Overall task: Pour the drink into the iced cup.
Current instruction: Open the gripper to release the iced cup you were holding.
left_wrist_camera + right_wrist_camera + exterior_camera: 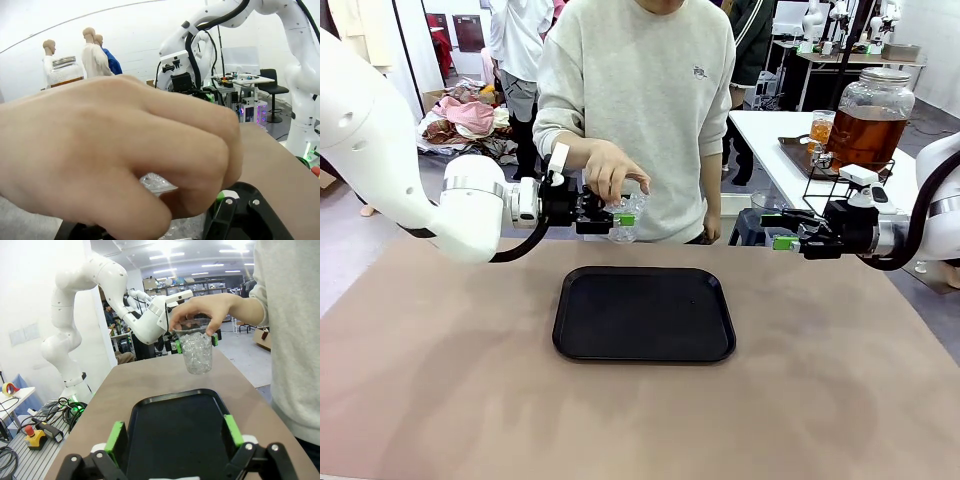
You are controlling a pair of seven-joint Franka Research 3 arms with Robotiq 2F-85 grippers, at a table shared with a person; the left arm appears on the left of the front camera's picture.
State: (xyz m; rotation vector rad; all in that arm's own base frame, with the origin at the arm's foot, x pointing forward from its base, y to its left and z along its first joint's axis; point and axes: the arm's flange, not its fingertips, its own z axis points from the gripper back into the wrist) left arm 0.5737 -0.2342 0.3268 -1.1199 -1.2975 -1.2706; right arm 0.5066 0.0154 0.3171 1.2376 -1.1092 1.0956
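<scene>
A: Can you read any text, label or number from where you sit?

B: No. The small dark mark on the chest of the person's sweatshirt (698, 72) is too small for you to make out.

A: And the papers on the wall (24, 333) in the right wrist view?

B: You see pale sheets there, but no legible print on them.

The cup (196, 351) is clear, shiny plastic — full of ice. The tray (644, 313) looks black, smooth plastic; the tabletop (440, 390) — dull brown.
</scene>
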